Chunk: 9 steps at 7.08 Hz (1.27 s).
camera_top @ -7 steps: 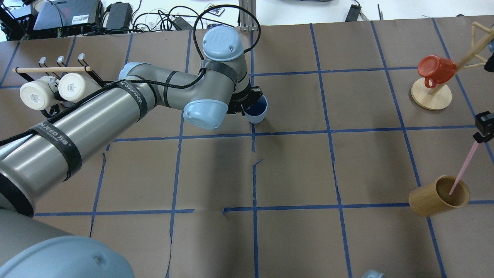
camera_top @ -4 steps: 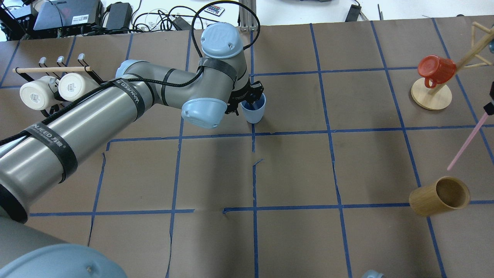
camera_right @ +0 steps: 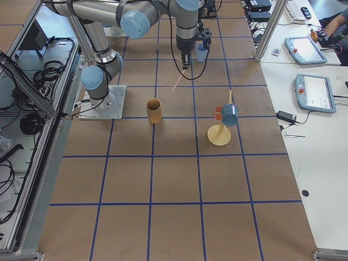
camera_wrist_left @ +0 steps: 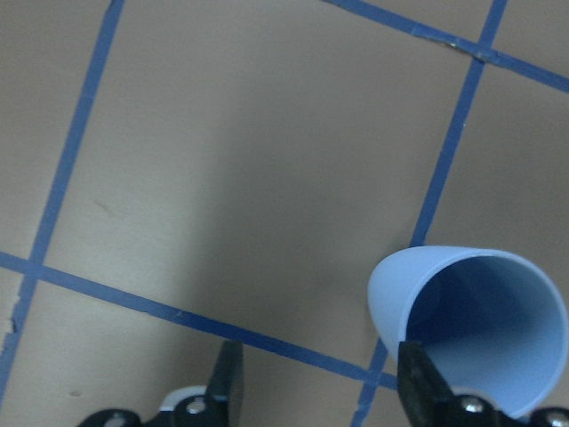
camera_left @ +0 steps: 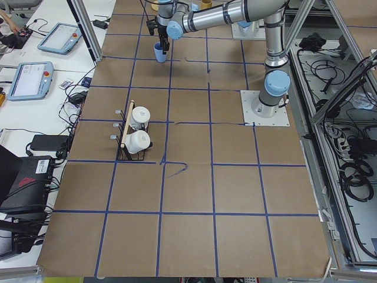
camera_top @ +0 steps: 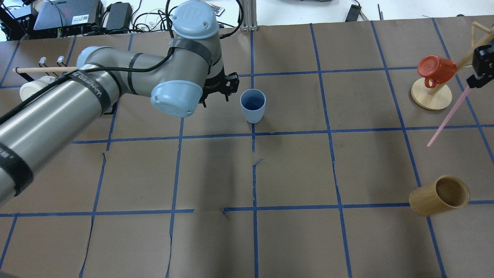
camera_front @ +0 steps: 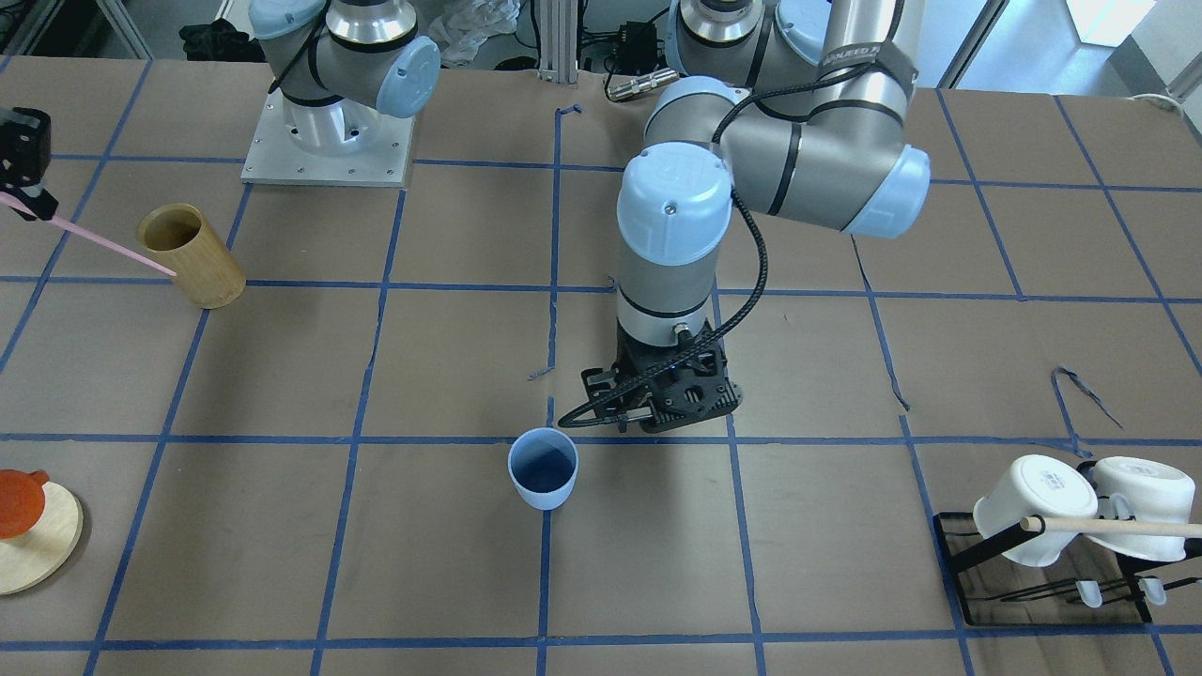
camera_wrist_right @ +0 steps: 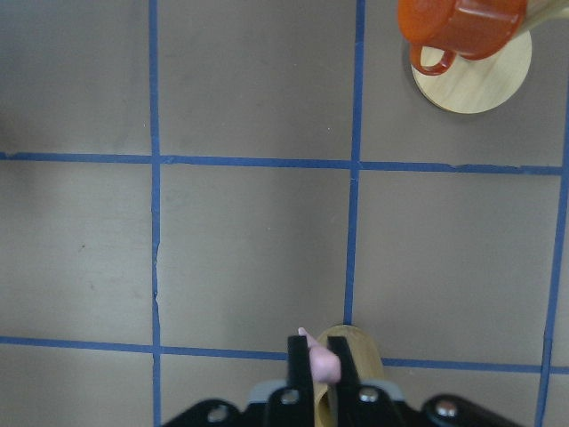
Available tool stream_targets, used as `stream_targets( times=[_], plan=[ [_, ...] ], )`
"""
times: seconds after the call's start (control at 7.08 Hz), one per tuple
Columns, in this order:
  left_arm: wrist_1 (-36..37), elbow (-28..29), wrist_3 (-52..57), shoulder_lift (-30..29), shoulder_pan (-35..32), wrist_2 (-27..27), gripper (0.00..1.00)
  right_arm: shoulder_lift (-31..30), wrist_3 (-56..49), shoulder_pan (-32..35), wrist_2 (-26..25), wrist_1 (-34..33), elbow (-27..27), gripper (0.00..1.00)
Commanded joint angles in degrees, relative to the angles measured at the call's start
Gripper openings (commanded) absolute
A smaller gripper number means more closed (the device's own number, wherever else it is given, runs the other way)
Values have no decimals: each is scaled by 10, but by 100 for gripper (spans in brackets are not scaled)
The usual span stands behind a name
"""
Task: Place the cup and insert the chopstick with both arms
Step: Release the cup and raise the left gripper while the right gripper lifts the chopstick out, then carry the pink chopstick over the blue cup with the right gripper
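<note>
- Nearest, on the right side of the counter (camera_top: 293,239), a tan bamboo cylinder (camera_top: 440,196) stood with its open mouth up.
- Just beyond it, the pale pink chopstick (camera_top: 447,117) hung slanted in the air. Its lower tip was over bare counter, apart from the cylinder's rim.
- The right hand (camera_wrist_right: 317,360) was clenched on the chopstick's upper end. In the wrist view its 2 black fingers pinched the stick from both sides.
- Farther on, at mid-counter, the light blue cup (camera_top: 252,105) stood upright, mouth up. It sat on 1 of the blue tape lines (camera_top: 293,132), just beyond a crossing.
- The left hand (camera_wrist_left: 322,387) was released, its 2 fingers spread wide with only counter between them. It was just left of the cup, and the overhead view showed a gap between them. In the wrist view the cup lay outside the fingers, with 1 finger overlapping the edge of its rim.
- At the far right, 1 red mug (camera_top: 436,69) hung on a wooden tree stand (camera_top: 431,96), close to the right hand.
- At the far left, a black rack (camera_front: 967,545) carried 2 white mugs (camera_front: 1033,512) lying on their sides under a wooden dowel (camera_front: 1117,528). In the overhead view the left arm (camera_top: 77,104) covered part of the rack.
</note>
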Motion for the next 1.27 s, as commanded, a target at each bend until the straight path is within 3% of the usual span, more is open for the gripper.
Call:
stream_targets(
  times=[0.0, 0.14, 0.42, 0.71, 0.85, 0.99, 1.13],
  plan=[
    [-39, 7, 64, 62, 40, -21, 69, 47, 106, 121, -23, -49, -34, 0],
    [-80, 7, 75, 88, 50, -21, 70, 83, 135, 189, -42, -67, -70, 0],
    [-122, 5, 214, 152, 109, -18, 72, 155, 288, 285, -51, -101, -153, 0],
    [-126, -11, 218, 170, 111, -20, 75, 193, 398, 364, -51, -197, -152, 0],
    [-145, -17, 220, 181, 111, -19, 86, 204, 419, 400, -54, -228, -152, 0],
    [-211, -7, 232, 190, 114, -22, 94, 209, 441, 413, -52, -241, -150, 0],
    [-215, -2, 232, 192, 115, -21, 97, 208, 454, 422, -53, -241, -150, 0]
  ],
)
